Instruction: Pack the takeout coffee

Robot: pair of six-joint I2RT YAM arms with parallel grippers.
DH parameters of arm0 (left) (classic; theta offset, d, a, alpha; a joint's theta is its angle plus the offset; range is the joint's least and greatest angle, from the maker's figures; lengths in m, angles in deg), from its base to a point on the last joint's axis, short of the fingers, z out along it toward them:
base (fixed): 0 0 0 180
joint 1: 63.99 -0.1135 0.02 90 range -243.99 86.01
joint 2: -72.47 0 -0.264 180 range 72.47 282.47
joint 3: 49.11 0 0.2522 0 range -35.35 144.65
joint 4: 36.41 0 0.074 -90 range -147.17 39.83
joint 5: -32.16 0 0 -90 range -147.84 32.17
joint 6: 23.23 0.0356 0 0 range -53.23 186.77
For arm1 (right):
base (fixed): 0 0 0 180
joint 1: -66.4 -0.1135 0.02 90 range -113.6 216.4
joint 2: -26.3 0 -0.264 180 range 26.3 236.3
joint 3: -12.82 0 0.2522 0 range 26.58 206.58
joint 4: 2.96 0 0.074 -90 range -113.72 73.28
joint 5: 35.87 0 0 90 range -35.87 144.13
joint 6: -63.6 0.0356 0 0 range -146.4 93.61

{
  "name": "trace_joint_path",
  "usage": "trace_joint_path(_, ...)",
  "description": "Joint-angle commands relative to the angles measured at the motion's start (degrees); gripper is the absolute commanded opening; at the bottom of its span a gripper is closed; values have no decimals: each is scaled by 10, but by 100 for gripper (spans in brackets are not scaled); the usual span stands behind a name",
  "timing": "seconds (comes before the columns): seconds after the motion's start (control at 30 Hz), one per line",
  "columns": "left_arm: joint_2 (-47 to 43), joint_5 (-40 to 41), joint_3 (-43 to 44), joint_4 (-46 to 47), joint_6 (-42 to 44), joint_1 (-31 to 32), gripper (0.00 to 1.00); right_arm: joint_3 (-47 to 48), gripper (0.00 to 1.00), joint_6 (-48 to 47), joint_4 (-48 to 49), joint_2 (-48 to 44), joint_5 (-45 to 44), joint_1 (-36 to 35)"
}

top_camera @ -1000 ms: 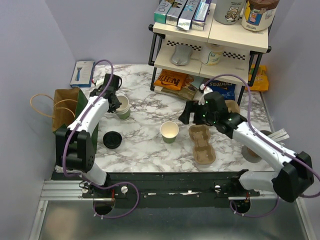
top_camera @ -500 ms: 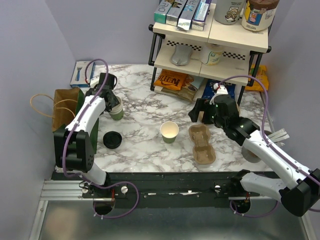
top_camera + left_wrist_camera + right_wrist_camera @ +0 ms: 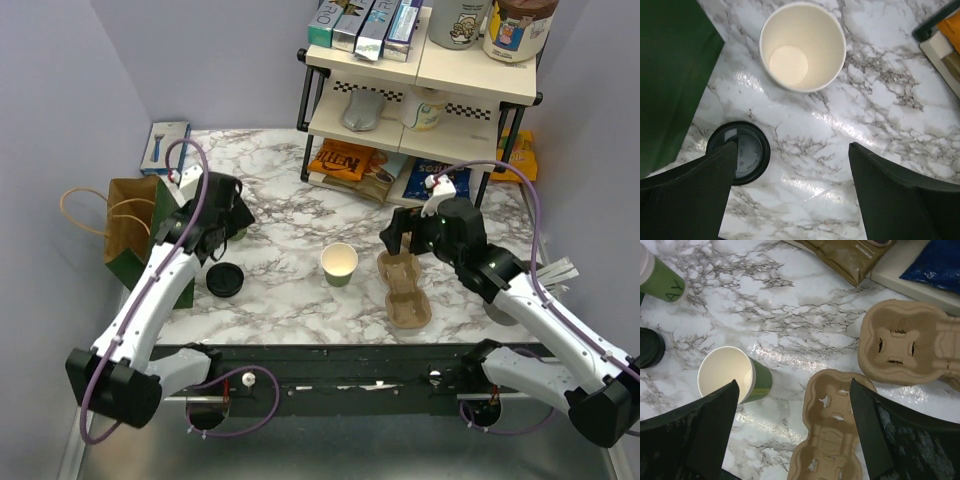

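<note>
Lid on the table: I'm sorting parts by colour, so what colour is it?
The lid is black; the left wrist view shows it best.

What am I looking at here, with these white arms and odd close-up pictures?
Two robot arms are bolted to the near edge of a marble table. One picture looks down from above; the other two come from a camera on each wrist, so the dark shapes in their lower corners are that arm's own two-fingered tool. The left tool and the right tool are both open and hold nothing. On the table stand two empty green paper cups, the middle cup and the left cup, with a black lid and two brown pulp carriers, the near carrier and the far carrier. A snack shelf stands behind.
</note>
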Motion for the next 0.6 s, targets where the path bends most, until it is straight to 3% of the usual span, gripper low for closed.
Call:
trace_joint_path(0.0,-98,-22,-111,-66,-92,17,99,-38,100,-53,81,-38,61,-1)
trace_joint_path(0.13,-175,-9,-184,-82,-134,19,99,-47,100,-53,86,-43,54,-1)
trace_joint_path(0.3,-159,38,-212,-139,-176,20,99,-46,100,-53,83,-29,36,0)
trace_joint_path(0.57,-117,31,-296,-34,-224,-5,97,-44,100,-51,71,-18,25,0)
